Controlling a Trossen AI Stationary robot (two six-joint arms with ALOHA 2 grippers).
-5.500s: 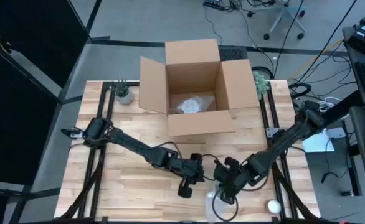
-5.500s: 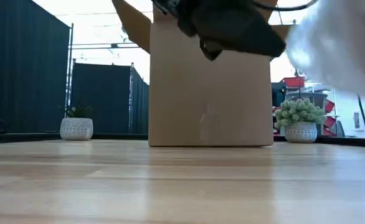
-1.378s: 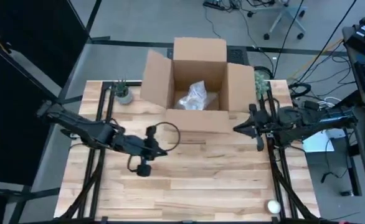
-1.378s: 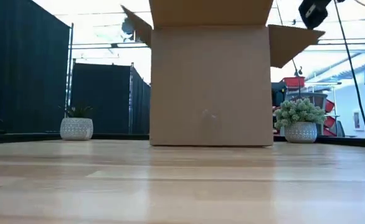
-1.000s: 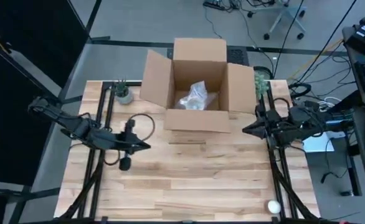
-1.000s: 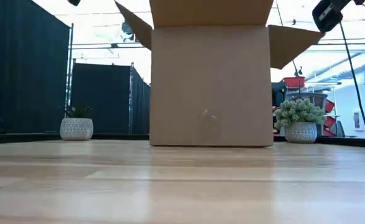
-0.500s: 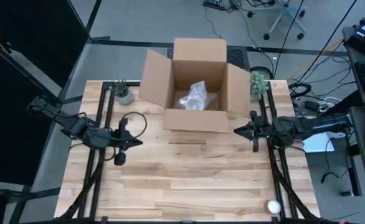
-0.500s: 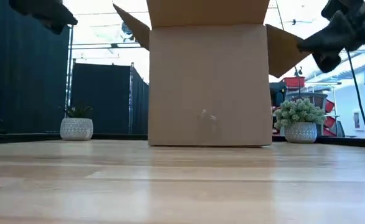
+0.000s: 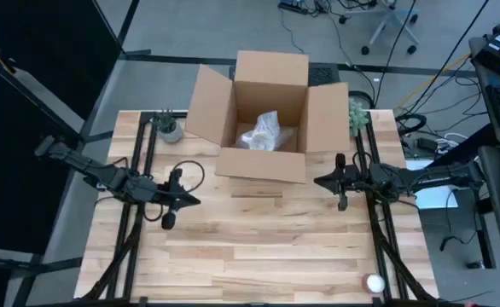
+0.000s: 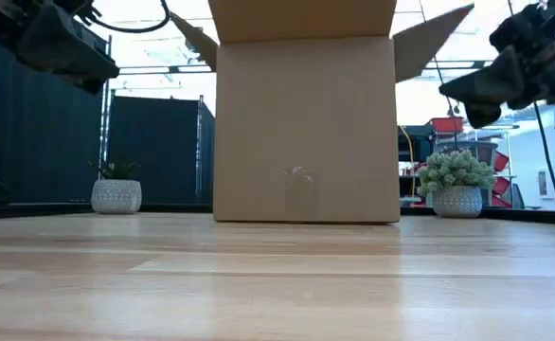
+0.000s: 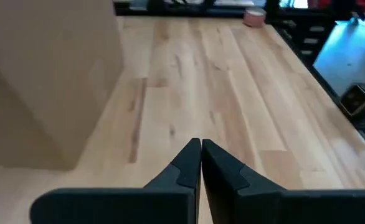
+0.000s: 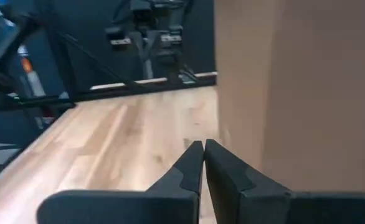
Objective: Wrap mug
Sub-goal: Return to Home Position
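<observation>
An open cardboard box (image 9: 263, 166) stands at the middle far side of the table. A bundle of clear wrap (image 9: 263, 132) lies on its floor; the mug itself is hidden. My left gripper (image 9: 197, 201) hovers shut over the wood left of the box, fingertips together in the left wrist view (image 11: 200, 146). My right gripper (image 9: 317, 182) is shut too (image 12: 203, 146). It hangs level just off the box's near right corner, with the box wall (image 12: 294, 93) close beside its fingers. My right gripper stands shut, level, pointing toward the table's left, right beside the box's near right corner (image 9: 306, 177). Whether the fingers touch the cardboard, I cannot tell. My left gripper touches nothing.
Two small potted plants (image 9: 169, 128) (image 9: 357, 115) stand at the far corners beside the box. A small white round thing (image 9: 375, 282) lies near the front right edge. Bare wood (image 9: 258, 247) stretches across the near half of the table.
My right gripper has gone toward the table's left, up to the box's near right corner. The box has slid a little toward the left edge and turned slightly, its right flap rising. My left gripper has come down somewhat, staying left of the box.
</observation>
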